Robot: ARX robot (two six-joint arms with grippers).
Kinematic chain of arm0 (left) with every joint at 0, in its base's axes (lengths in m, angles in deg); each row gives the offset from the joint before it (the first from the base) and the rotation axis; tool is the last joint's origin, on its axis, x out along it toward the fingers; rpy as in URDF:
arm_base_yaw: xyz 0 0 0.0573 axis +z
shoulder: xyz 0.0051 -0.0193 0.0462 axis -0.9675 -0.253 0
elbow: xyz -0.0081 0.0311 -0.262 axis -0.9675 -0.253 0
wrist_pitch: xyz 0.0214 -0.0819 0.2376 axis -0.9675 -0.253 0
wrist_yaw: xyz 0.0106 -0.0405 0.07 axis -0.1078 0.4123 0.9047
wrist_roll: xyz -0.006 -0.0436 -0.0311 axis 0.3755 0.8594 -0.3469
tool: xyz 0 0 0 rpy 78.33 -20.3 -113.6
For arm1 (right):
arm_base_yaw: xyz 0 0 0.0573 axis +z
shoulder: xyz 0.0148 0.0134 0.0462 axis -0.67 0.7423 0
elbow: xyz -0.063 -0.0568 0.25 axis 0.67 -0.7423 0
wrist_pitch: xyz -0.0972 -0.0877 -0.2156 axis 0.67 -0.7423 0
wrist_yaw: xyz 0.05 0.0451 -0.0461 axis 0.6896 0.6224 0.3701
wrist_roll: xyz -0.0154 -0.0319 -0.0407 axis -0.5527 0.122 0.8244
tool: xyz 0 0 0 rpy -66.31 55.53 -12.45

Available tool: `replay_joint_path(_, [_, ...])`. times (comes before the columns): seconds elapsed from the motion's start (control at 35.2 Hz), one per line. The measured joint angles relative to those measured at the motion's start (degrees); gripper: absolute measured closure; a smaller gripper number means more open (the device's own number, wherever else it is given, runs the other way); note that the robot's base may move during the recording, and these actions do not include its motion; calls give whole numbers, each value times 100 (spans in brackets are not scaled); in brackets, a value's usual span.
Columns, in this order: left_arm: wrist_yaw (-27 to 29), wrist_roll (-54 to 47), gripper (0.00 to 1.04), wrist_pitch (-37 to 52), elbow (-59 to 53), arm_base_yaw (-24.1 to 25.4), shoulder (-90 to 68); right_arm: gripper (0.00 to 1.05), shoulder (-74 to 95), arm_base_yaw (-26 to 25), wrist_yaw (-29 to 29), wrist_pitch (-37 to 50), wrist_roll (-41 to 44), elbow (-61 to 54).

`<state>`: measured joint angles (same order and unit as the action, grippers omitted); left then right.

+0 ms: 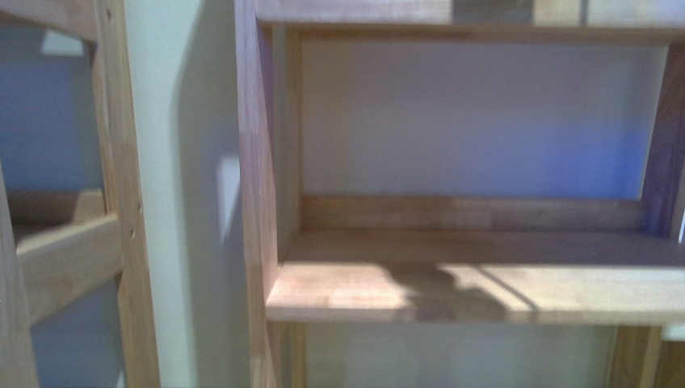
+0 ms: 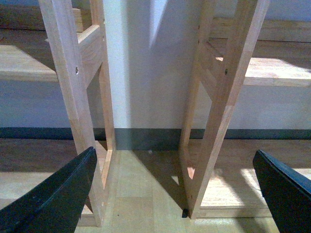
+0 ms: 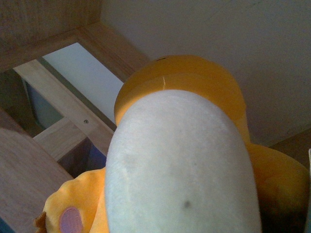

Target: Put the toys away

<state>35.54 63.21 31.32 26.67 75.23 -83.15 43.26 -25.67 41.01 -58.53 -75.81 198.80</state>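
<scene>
Close before the right wrist camera, an orange-yellow plush toy (image 3: 184, 160) fills the view; that gripper's state cannot be told. Left gripper (image 2: 175, 194) hangs open above the floor between two wooden shelf frames (image 2: 218, 97).

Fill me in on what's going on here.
A two-armed robot is facing a wooden shelf unit against a pale wall. The right wrist view is filled by an orange-yellow plush toy with a pale belly, close against the camera, so the right arm seems to be carrying it, though its gripper is hidden. The shelf board in the front view has nothing on it yet. The left gripper is open and holds nothing, pointing at the floor between two wooden shelf frames.
</scene>
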Motion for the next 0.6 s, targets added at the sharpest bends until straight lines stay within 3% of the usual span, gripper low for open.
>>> replay_joint_path(0.6, [0,2,6,0,0,0,0,91,1808,157,186,-844,-463,2647])
